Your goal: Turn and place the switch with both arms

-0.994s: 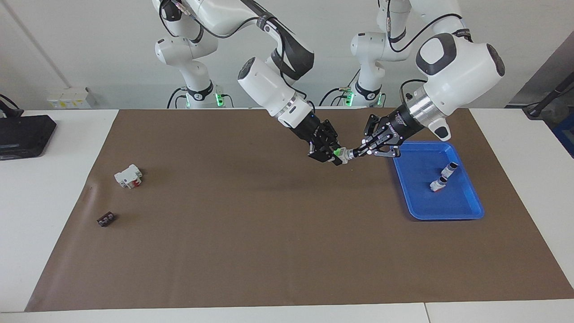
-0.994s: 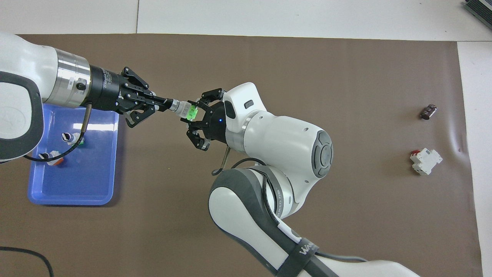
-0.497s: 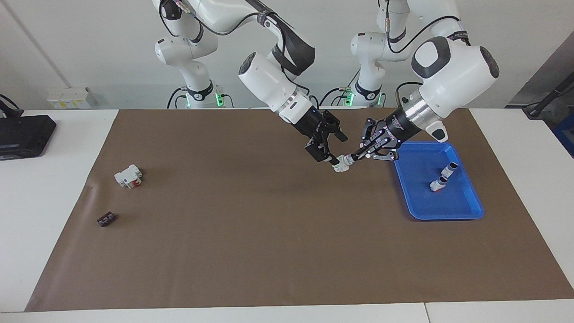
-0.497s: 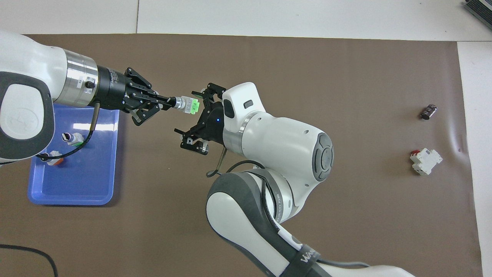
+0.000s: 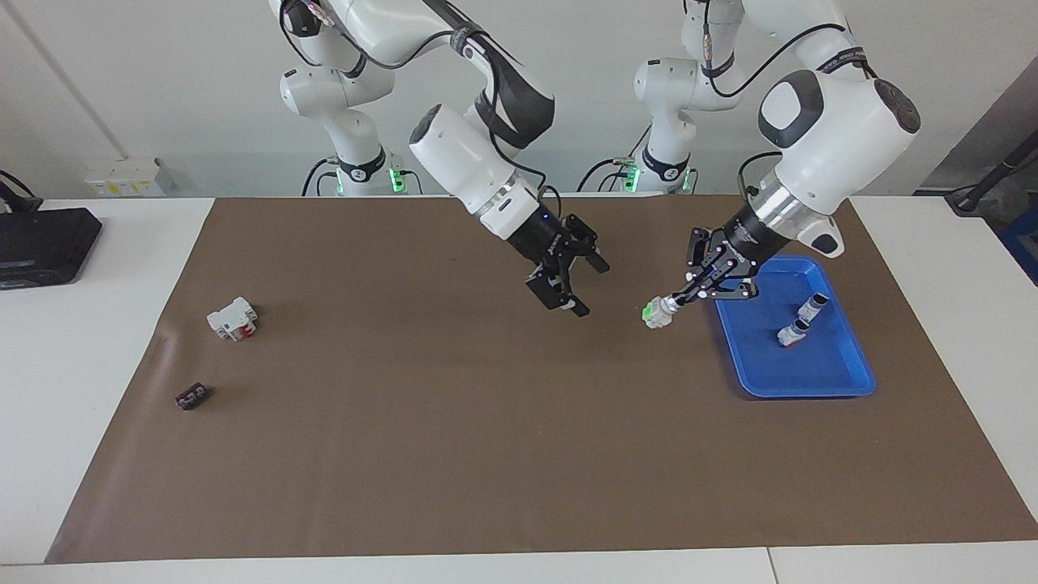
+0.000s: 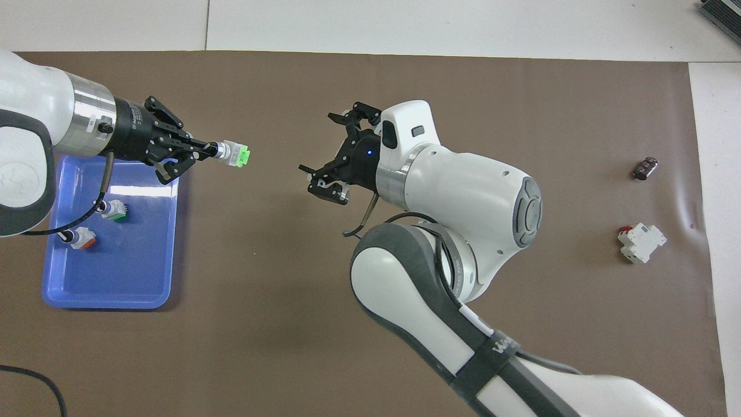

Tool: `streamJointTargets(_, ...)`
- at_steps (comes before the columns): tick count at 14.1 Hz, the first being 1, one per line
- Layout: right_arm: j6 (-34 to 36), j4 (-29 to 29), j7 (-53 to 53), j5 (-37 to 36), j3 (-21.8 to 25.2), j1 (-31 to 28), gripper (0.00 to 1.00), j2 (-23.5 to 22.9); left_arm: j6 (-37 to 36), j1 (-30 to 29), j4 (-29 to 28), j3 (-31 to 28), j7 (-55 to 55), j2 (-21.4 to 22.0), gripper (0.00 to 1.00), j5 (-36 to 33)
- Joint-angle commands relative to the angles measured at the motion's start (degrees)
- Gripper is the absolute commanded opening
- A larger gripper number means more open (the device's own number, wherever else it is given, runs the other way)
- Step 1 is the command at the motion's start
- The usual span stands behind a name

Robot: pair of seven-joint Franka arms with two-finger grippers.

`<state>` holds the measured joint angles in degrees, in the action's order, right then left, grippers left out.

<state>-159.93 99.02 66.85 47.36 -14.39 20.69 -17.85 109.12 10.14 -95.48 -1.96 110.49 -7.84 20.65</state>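
The switch (image 5: 655, 312) is a small white-grey block whose green face points away from the blue tray (image 5: 811, 383). My left gripper (image 5: 678, 298) is shut on its knob end and holds it in the air over the mat, just beside the tray's edge. It also shows in the overhead view (image 6: 235, 154) at the tip of the left gripper (image 6: 212, 149). My right gripper (image 5: 577, 284) is open and empty, up over the middle of the mat, apart from the switch; in the overhead view (image 6: 322, 149) its jaws are spread wide.
The blue tray (image 6: 104, 301) holds two other small switches (image 5: 813, 307) (image 5: 791, 333). A white block with a red tab (image 5: 232, 318) and a small dark piece (image 5: 191, 397) lie toward the right arm's end. A black device (image 5: 40, 243) sits off the mat.
The right gripper opened, let go of the switch's green end and drew back toward its own side. The left gripper carried the switch toward the blue tray and lowered it.
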Motion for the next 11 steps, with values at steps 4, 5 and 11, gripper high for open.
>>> streamJointTargets(4, 0.2, 1.4, -1.8, -1.7, -0.6, -11.8, 1.0, 0.0, 7.3, -9.2, -8.8, 0.2, -24.6, 3.1, 0.0, -12.4)
streamJointTargets(5, 0.3, 1.8, -1.9, -2.1, -0.6, -13.7, 1.0, 0.0, 9.5, -10.8, -10.6, 0.2, -28.6, 3.3, 0.0, -13.3)
streamJointTargets(11, 9.5, -0.1, -15.4, -22.8, 6.5, -21.6, 1.0, -0.3, 20.3, -13.8, -20.4, 0.2, -50.1, 4.4, 0.0, -19.3)
